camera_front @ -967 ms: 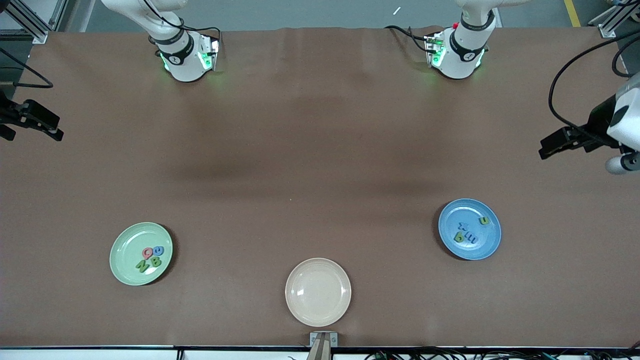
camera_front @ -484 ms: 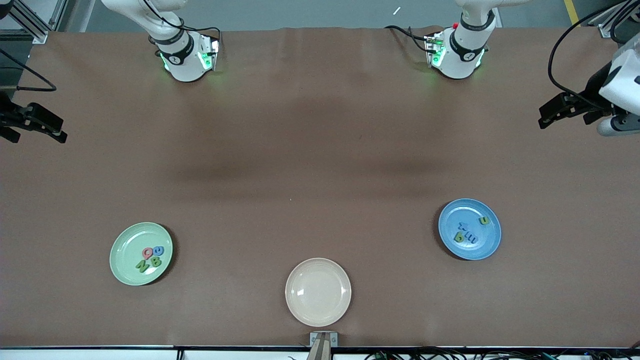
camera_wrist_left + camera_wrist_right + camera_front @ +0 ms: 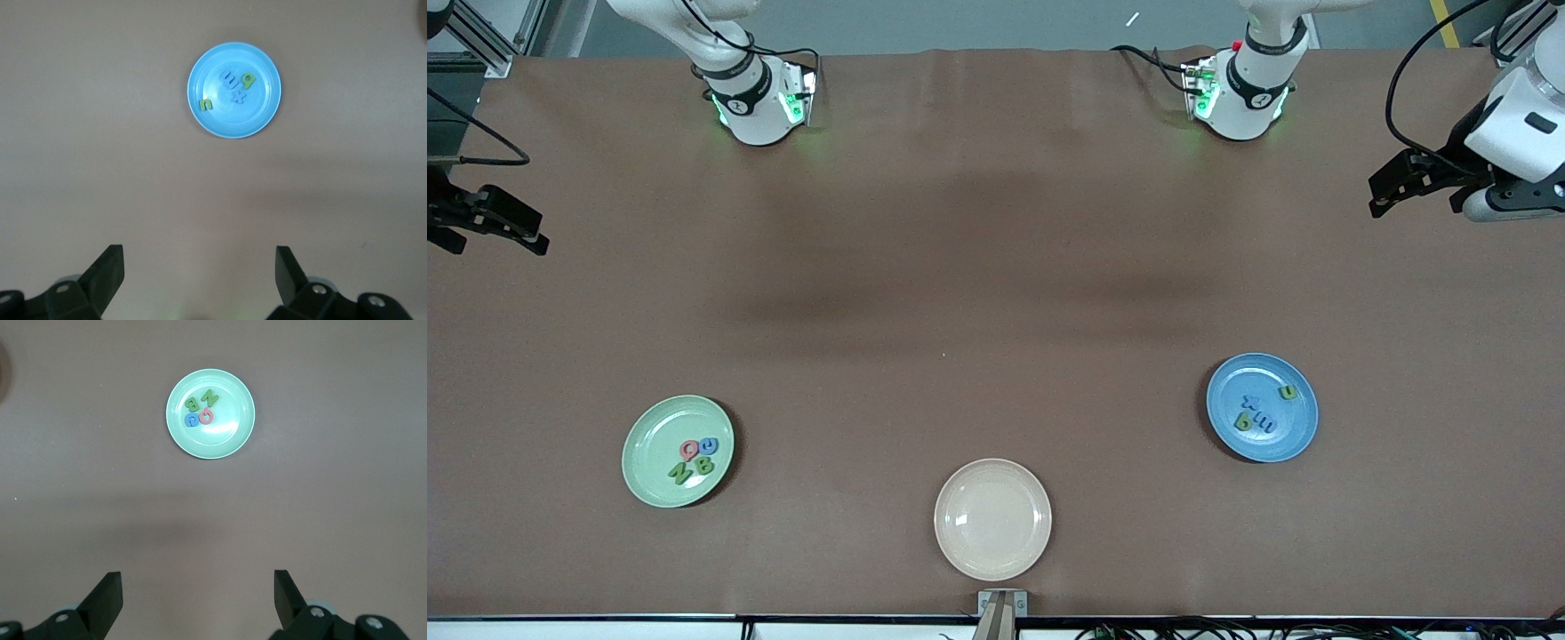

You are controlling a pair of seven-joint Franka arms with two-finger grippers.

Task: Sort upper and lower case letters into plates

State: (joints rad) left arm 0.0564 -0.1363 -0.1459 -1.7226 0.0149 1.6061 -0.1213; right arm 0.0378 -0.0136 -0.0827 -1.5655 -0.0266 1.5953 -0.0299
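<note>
The pale green plate (image 3: 649, 462) (image 3: 223, 440) lies toward the right arm's end of the table. It holds a pink Q (image 3: 689, 450), blue G (image 3: 708, 444), green N (image 3: 680, 472) and green B (image 3: 703, 465). The blue plate (image 3: 1294, 427) (image 3: 260, 113) lies toward the left arm's end and holds a green u (image 3: 1287, 392), blue x (image 3: 1248, 401), blue m (image 3: 1261, 420) and green b (image 3: 1242, 421). My left gripper (image 3: 1414, 200) (image 3: 200, 267) hangs open and empty over bare table at its end. At the other end, the right gripper (image 3: 498, 242) (image 3: 198, 590) is likewise open and empty.
A cream-beige plate (image 3: 992, 520) with nothing on it sits between the two plates, nearest the front camera. The arm bases (image 3: 756, 98) (image 3: 1240, 89) stand along the table's edge farthest from that camera. A small bracket (image 3: 1001, 604) is at the front edge.
The left arm has drawn its gripper away from the front camera, toward its base side. The right gripper has barely shifted. Plates and letters have not moved.
</note>
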